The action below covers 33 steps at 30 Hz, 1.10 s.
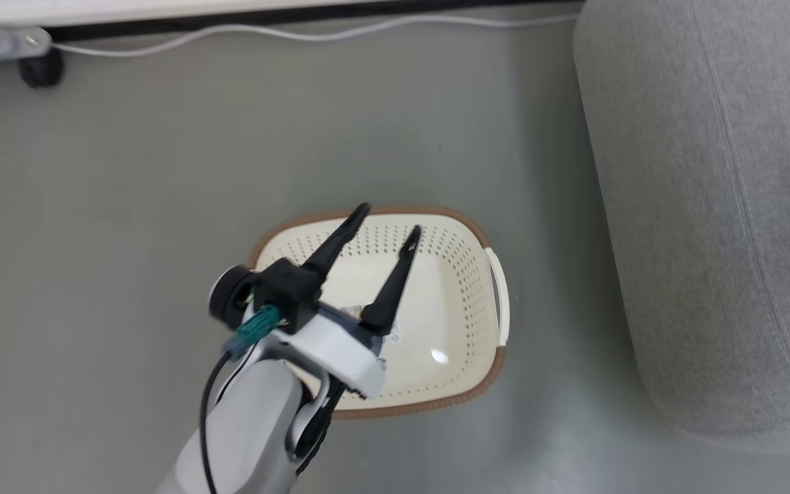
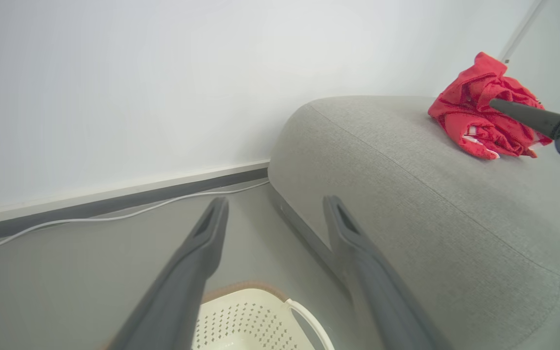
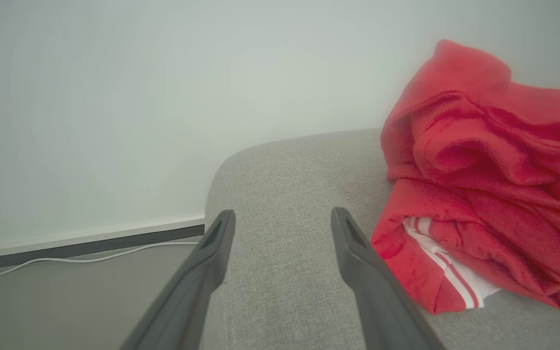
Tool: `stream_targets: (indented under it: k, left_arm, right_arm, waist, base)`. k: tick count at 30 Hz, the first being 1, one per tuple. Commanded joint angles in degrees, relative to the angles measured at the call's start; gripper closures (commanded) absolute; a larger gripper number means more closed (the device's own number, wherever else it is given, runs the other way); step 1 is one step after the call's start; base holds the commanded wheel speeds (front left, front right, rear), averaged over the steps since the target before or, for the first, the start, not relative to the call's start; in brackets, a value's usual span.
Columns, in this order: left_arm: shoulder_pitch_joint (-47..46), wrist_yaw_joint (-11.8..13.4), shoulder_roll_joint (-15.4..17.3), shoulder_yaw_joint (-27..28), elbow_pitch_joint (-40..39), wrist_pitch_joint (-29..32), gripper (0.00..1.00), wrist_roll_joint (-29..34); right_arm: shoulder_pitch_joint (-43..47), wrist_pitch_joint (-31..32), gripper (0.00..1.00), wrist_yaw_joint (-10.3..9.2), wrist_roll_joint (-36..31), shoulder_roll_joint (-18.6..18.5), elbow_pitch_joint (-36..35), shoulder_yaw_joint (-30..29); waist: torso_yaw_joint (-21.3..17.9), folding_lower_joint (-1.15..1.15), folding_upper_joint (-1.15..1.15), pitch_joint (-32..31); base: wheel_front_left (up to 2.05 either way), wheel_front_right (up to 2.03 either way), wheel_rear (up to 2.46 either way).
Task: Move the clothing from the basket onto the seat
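The seat (image 1: 710, 206) is the big grey woven sofa on the right of the scene, with a rounded edge and a seam running along it. The basket (image 1: 467, 288) sits on the floor just left of it. It's cream with a brown rim and dotted walls, and its long side runs roughly left to right.

The clothing (image 3: 484, 180) is up on top of the seat, well apart from the basket. It's a crumpled bright red heap, so tbh I can't call a long axis or say which way it points. A white bit with thin red stripes pokes out at its low near edge.

My right hand (image 3: 282, 218) hovers over the cushion just beside the heap, spread wide and holding nothing. I can't tell if one finger brushes the fabric. My left hand (image 1: 389, 221) hangs over the basket, also wide open and empty.
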Motion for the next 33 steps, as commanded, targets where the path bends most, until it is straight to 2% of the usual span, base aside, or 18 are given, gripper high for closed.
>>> stream_targets:
  k: [1, 9, 17, 26, 33]
  left_arm:
    - [1.1, 0.4, 0.3, 2.3, -1.4, -0.3, 0.00, 0.5]
    - [8.4, 2.2, 0.3, 11.3, -1.4, -0.3, 0.00, 2.7]
    - [14.3, 3.3, 0.3, 19.4, -1.9, -0.3, 0.00, 5.3]
    - [20.7, 4.2, 0.3, 25.5, -2.7, -0.3, 0.00, 8.4]
    - [24.1, 4.2, 0.3, 27.8, -4.2, -0.3, 0.00, 9.5]
  right_arm:
    - [2.0, -0.3, 0.00, 0.16, 0.5, -1.0, -1.8, 1.0]
    - [6.5, -0.3, 0.00, 0.16, -0.8, 1.3, -6.2, 3.2]
    - [11.0, -0.3, 0.00, 0.16, -2.4, 6.1, -8.8, 3.6]
    - [16.7, -0.3, 0.00, 0.16, -4.7, 10.7, -11.4, 5.4]
    - [20.2, -0.3, 0.00, 0.16, -6.1, 12.0, -12.0, 7.7]
  waist:
    - [2.3, 0.00, 0.00, -3.0]
    - [6.1, 0.00, 0.00, -9.7]
    - [8.5, 0.00, 0.00, -16.2]
    - [9.5, 0.00, 0.00, -22.0]
    - [9.5, 0.00, 0.00, -24.3]
  base:
    - [0.00, 0.00, 0.00]
    - [0.00, 0.00, 0.00]
    - [0.00, 0.00, 0.00]
    - [0.00, 0.00, 0.00]
    - [0.00, 0.00, 0.00]
